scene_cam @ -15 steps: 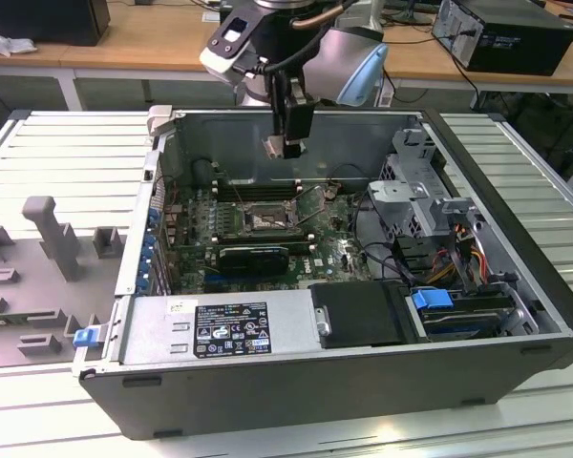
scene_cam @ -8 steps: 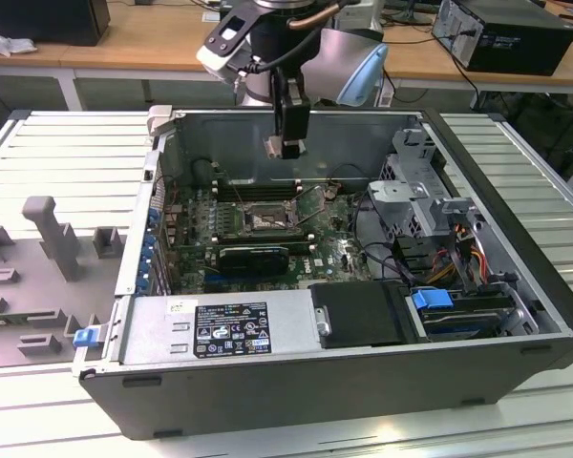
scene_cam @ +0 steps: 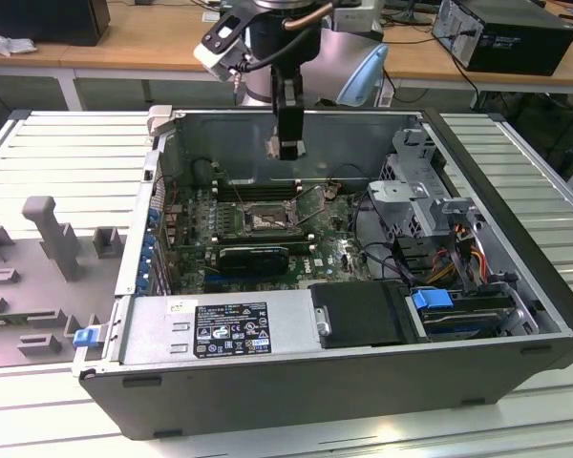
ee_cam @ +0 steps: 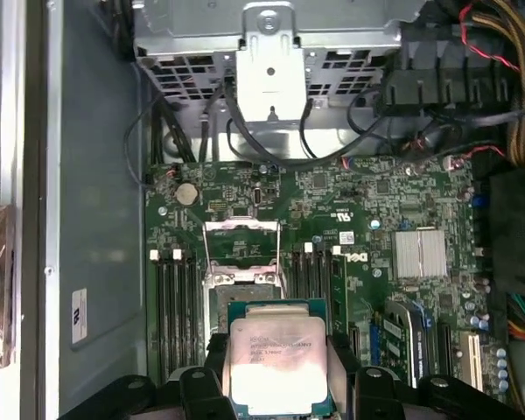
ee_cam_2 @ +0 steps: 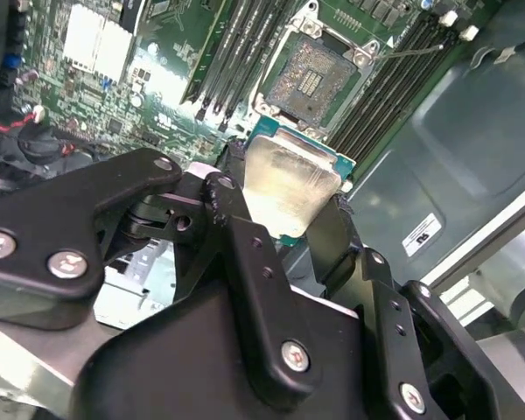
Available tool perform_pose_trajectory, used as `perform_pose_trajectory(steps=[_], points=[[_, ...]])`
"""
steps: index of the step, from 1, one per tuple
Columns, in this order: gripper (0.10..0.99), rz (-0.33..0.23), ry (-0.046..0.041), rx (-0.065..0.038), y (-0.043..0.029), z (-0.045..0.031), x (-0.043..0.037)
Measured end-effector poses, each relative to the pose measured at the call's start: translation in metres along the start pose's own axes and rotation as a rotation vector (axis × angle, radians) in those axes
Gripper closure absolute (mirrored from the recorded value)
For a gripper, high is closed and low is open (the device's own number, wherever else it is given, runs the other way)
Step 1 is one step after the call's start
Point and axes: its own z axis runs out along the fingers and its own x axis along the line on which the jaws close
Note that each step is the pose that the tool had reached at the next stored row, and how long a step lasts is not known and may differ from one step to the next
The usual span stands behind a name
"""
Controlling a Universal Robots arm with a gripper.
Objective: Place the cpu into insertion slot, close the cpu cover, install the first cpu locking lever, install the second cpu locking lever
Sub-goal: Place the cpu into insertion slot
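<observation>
My gripper is shut on the cpu, a flat square chip with a silver-grey top, gripped by two opposite edges between black fingers. In the exterior view the gripper hangs above the motherboard, near the case's back wall, over and slightly behind the insertion slot. In the second wrist view the cpu sits apart from the slot, whose brownish pin field is bare. The cpu cover stands raised open at one side of the slot, which the chip partly hides.
Black memory slots flank the socket on both sides. A metal drive cage with cables stands at the exterior view's right. The power supply fills the front, and a black ribbed block lies in front of the socket. The case walls enclose everything.
</observation>
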Motion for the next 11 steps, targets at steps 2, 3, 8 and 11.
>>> perform_pose_trajectory(steps=[2,3,8,11], points=[[0.557,0.001,-0.0003,0.0,-0.0005,0.0021,0.0],[0.557,0.001,-0.0003,0.0,-0.0008,0.0036,-0.0001],[0.557,0.001,-0.0004,0.0,-0.002,0.0118,-0.0004],[0.557,-0.014,0.0009,0.0,-0.0031,0.0235,-0.0006]])
